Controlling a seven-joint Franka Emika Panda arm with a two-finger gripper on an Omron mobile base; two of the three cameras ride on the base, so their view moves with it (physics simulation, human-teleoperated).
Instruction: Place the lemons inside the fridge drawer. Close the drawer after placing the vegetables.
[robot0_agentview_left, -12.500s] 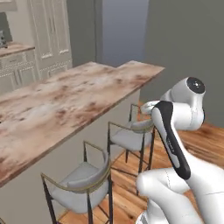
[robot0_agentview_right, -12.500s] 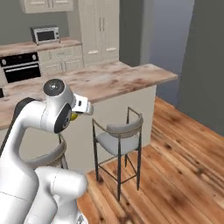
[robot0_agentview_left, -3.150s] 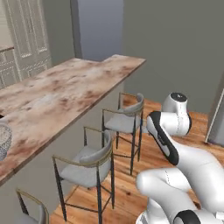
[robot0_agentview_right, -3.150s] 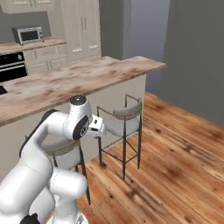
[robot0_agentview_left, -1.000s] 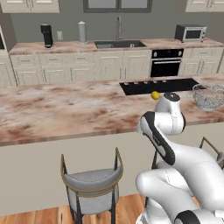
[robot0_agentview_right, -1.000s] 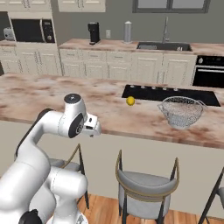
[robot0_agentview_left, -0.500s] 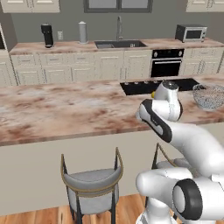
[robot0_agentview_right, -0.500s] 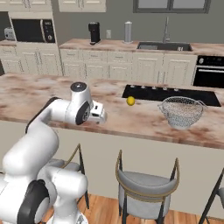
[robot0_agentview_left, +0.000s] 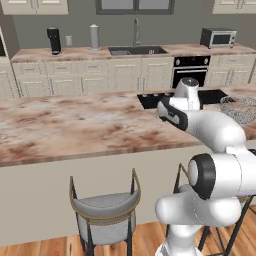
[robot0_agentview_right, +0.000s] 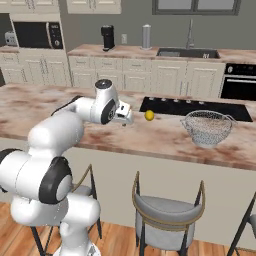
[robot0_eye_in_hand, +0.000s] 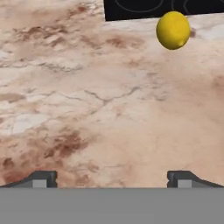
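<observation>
Across the room, back wall: a run of cream cabinets (robot0_agentview_left: 100, 80) is seen under a stone worktop, with a sink and tap (robot0_agentview_left: 136, 47) set in it; a built-in oven (robot0_agentview_left: 190, 75) is seen right of the sink in the left base view.
Island counter (robot0_agentview_right: 165, 137): a long slab of pinkish-brown marbled stone is laid across both base views, with a black cooktop (robot0_agentview_right: 200, 110) set into its far side.
Stools: a grey-seated stool (robot0_agentview_right: 167, 212) with a curved metal back is placed below the island's near edge.
Arm: the white arm is stretched out over the island, its hand held above bare stone.
Wire-mesh bowl (robot0_agentview_right: 207, 127): it is stood upright on the island in front of the cooktop, well apart from the hand; whether anything is inside cannot be told through the mesh.
Worktop items: a black coffee maker (robot0_agentview_right: 107, 36), a pale cylinder (robot0_agentview_right: 146, 36) and a microwave (robot0_agentview_left: 218, 37) are set along the back worktop.
Gripper (robot0_eye_in_hand: 112, 179): the jaws are spread wide with nothing between them; only marble is seen between the two dark tips in the hand view.
Lemon (robot0_eye_in_hand: 173, 29): one yellow fruit is found on the island just beside the cooktop's near edge, ahead of the spread tips and apart from them; in the right base view it (robot0_agentview_right: 149, 115) is seen near the hand, between it and the bowl.
</observation>
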